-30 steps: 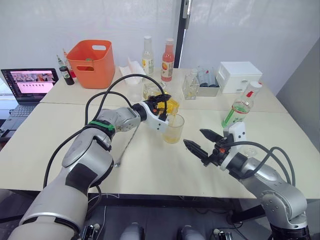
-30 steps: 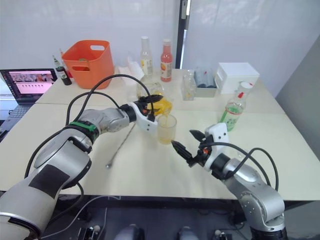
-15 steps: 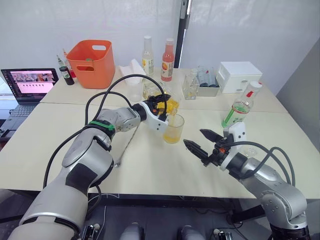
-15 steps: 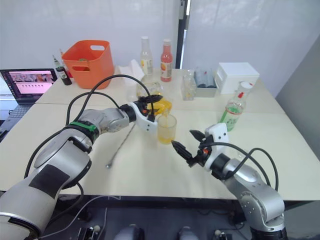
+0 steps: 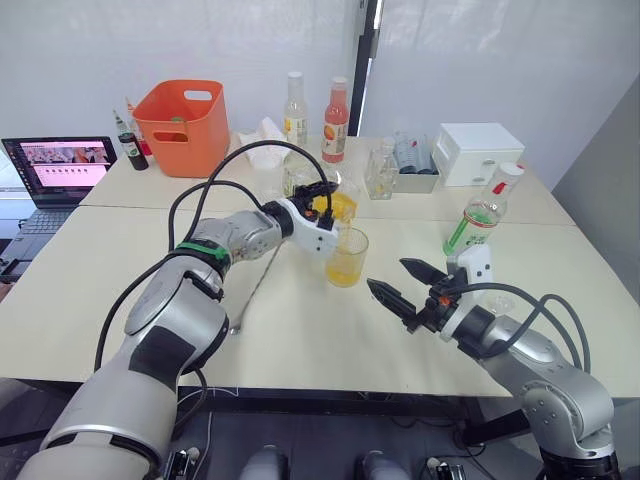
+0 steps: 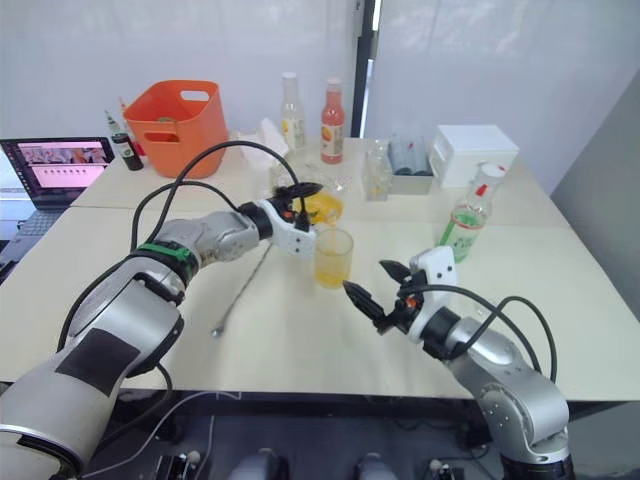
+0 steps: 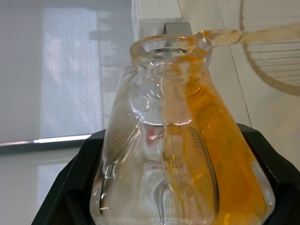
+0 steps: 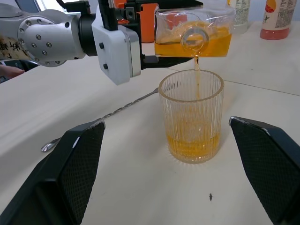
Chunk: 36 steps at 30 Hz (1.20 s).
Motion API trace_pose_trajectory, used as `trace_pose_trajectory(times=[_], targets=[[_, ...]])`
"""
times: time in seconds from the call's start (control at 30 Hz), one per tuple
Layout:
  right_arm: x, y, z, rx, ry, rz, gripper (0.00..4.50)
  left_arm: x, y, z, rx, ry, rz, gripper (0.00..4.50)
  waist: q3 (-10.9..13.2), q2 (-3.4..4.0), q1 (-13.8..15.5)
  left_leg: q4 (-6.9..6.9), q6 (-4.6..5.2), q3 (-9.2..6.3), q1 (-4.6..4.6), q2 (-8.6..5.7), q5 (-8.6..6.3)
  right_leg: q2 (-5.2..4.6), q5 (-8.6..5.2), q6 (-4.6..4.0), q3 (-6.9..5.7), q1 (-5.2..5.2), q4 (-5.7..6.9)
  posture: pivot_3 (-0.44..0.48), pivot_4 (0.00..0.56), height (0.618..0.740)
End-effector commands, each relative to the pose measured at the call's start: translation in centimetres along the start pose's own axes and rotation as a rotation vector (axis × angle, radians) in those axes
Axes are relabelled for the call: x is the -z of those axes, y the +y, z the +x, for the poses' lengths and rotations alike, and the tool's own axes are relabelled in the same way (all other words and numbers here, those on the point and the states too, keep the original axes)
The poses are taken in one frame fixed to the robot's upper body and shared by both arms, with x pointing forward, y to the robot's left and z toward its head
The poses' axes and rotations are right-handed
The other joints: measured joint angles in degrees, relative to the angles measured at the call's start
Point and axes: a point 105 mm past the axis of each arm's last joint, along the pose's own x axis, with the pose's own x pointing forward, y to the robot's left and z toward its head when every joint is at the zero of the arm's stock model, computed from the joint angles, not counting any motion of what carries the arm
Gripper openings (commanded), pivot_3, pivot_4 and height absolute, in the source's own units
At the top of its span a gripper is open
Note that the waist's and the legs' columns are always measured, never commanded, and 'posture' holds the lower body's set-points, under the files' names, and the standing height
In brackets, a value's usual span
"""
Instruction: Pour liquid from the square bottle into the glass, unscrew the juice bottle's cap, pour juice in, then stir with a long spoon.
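Note:
My left gripper (image 5: 322, 208) is shut on the square bottle (image 5: 338, 206), a clear glass flask with orange liquid. It is held tilted, mouth over the ribbed glass (image 5: 347, 257). A thin orange stream falls into the glass (image 8: 191, 122), which is about a quarter full. My right gripper (image 5: 388, 276) hovers open just right of the glass, holding nothing. The long spoon (image 5: 256, 283) lies flat on the table left of the glass. A plastic bottle with green drink and a white-and-red cap (image 5: 481, 213), which I take for the juice bottle, stands capped to the right.
An orange basket (image 5: 186, 126), two tall bottles (image 5: 335, 120), small glass jars (image 5: 380, 172) and a white box (image 5: 476, 152) line the back of the table. A laptop (image 5: 62, 165) sits at the far left. Bare table lies in front of the glass.
My left gripper has turned slightly in place with the square bottle, still pouring. The right gripper and the glass have not moved.

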Motion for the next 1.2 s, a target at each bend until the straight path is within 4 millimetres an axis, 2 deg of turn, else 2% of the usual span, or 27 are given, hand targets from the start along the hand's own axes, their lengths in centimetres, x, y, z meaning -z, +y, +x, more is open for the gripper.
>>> trace_pose_trajectory(times=[0.03,0.2,0.3,0.47,0.57,0.7,0.9,0.97,1.2], targets=[[-1.2,0.2,-0.2,-0.008,-0.045,-0.017,4.50,0.3,4.2,-0.1,-0.146,-0.006,-0.202,2.84,0.00,0.00,0.00,0.00,0.00,0.00,0.00,0.00,0.00,0.00,0.00,0.00,0.00,0.00,0.00,0.000,0.150,0.715],[-1.2,0.1,-0.1,-0.012,-0.044,-0.018,4.50,1.7,5.0,-0.9,-0.166,0.004,-0.458,2.84,0.00,0.00,-0.11,0.01,0.00,0.00,0.01,0.01,0.00,0.00,0.00,0.00,0.00,0.00,0.01,0.000,0.150,0.715],[-1.4,0.0,0.0,-0.016,-0.048,-0.018,4.50,3.1,5.6,-1.8,-0.190,0.032,-0.596,2.84,0.00,0.00,-0.15,0.02,0.00,0.00,0.01,0.01,0.00,0.01,0.00,0.00,-0.01,0.00,0.02,0.000,0.150,0.715],[-1.8,-0.3,0.2,-0.031,-0.051,-0.027,4.50,7.2,7.1,-4.7,-0.317,0.100,-0.942,2.84,0.00,0.00,-0.38,0.03,0.00,-0.02,0.00,0.02,0.00,0.02,0.00,0.00,-0.01,-0.01,0.34,0.000,0.150,0.715],[-1.9,-0.6,0.2,-0.042,-0.040,-0.039,4.50,9.5,7.0,-6.4,-0.388,0.152,-1.148,2.84,0.00,0.00,-0.78,0.05,0.00,-0.07,0.01,0.03,0.00,0.04,0.00,0.00,-0.03,-0.03,0.42,0.000,0.150,0.715],[-2.0,-0.9,0.2,-0.050,-0.025,-0.050,4.50,11.7,6.5,-8.8,-0.479,0.207,-1.319,2.84,0.00,0.00,-0.96,0.05,0.00,-0.11,0.01,0.02,0.00,0.02,0.00,0.00,-0.04,-0.02,0.44,0.000,0.150,0.715],[-1.5,-1.1,-0.4,-0.058,0.012,-0.047,4.50,12.1,5.6,-11.9,-0.619,0.208,-1.447,2.84,0.01,-0.03,-0.90,0.07,0.00,-0.20,0.00,0.03,0.00,0.00,0.01,-0.01,-0.06,-0.02,0.51,0.000,0.150,0.715],[-1.3,-1.1,-0.7,-0.056,0.024,-0.044,4.50,11.8,4.6,-12.6,-0.650,0.238,-1.474,2.84,0.02,-0.03,-0.70,0.09,-0.01,-0.24,0.00,0.02,0.01,-0.01,0.01,-0.01,-0.06,-0.02,0.53,0.000,0.150,0.715],[-1.3,-1.8,-1.6,-0.048,0.054,-0.037,4.50,11.2,1.8,-13.8,-0.706,0.366,-1.529,2.84,0.02,-0.04,-0.18,0.14,-0.01,-0.26,0.02,-0.06,0.01,-0.11,0.01,-0.01,-0.07,0.00,0.61,0.000,0.150,0.715]])
